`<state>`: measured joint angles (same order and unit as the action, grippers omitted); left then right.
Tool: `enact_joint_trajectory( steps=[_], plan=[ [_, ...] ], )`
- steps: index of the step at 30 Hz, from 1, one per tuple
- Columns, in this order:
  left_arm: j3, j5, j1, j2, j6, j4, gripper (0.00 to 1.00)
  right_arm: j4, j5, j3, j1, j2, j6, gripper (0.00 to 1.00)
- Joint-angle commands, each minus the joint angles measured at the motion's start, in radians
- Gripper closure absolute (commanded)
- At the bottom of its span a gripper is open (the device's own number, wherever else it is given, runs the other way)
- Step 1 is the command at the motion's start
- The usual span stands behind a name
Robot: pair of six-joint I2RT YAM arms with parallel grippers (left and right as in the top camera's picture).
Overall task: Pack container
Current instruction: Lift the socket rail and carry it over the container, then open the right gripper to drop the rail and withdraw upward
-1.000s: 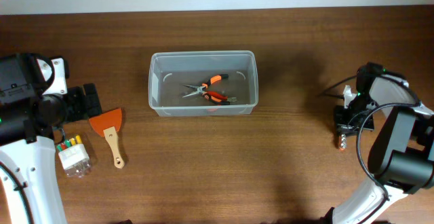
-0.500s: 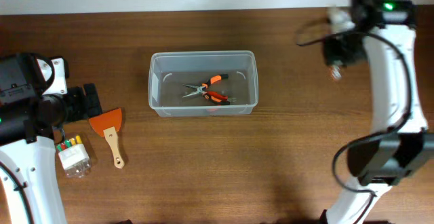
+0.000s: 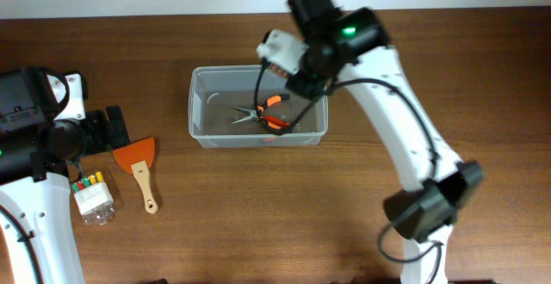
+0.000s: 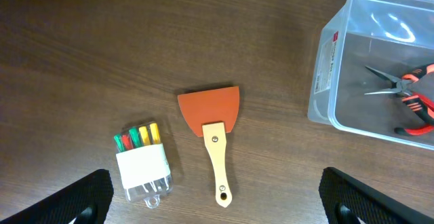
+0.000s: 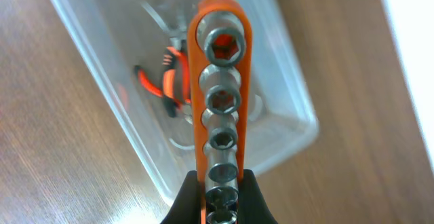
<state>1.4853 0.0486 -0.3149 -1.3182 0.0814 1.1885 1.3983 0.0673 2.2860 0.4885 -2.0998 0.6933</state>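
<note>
The container [image 3: 258, 138], a clear tub, stands at the table's middle back, with orange-handled pliers [image 3: 263, 114] lying inside. My right gripper [image 5: 220, 183] is shut on an orange socket rail [image 5: 220, 95] that carries several steel sockets. It hangs above the right part of the container [image 5: 288, 119], over the pliers [image 5: 169, 81]. In the overhead view the right wrist [image 3: 306, 56] covers the tub's back right corner. My left gripper [image 4: 218, 200] stands wide open at the left, above the table, with nothing between its fingers.
A scraper [image 3: 140, 168] with an orange blade and wooden handle lies left of the tub. Next to it is a small clear case [image 3: 93, 200] with coloured bits. Both also show under the left gripper: the scraper [image 4: 211, 115] and the case [image 4: 142, 163].
My right arm has swung from the table's right edge round the back to above the container, carrying the socket rail. The left arm has not moved.
</note>
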Motion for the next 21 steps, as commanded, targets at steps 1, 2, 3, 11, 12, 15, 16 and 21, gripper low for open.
enact_joint_trajectory(
  steps=[1,2,3,11,12,15,16,21],
  plan=[
    [0.019,-0.002,-0.002,0.006,-0.006,0.001,0.01,-0.003,0.059,0.001,0.01,-0.101,0.059,0.96],
    [0.019,-0.003,-0.002,0.006,-0.006,0.001,0.01,-0.003,0.079,0.001,0.01,-0.124,0.059,0.96],
    [0.019,-0.003,-0.002,0.006,-0.006,0.001,0.01,-0.003,0.093,0.001,0.01,-0.15,0.058,0.96],
    [0.019,-0.002,-0.002,0.006,-0.006,0.001,0.01,-0.019,0.099,0.001,0.002,-0.27,0.059,0.96],
    [0.019,-0.003,-0.002,0.006,-0.006,0.002,0.01,-0.019,0.099,0.001,-0.003,-0.28,0.059,0.96],
    [0.019,-0.002,-0.002,0.006,-0.006,0.002,0.01,-0.019,0.124,0.001,-0.021,-0.296,0.058,0.96],
    [0.019,-0.003,-0.002,0.006,-0.006,0.002,0.01,-0.019,0.137,0.001,-0.029,-0.302,0.058,0.95],
    [0.019,-0.003,-0.002,0.006,-0.006,0.002,0.01,-0.018,0.195,0.001,-0.066,-0.314,0.058,0.86]
  ],
)
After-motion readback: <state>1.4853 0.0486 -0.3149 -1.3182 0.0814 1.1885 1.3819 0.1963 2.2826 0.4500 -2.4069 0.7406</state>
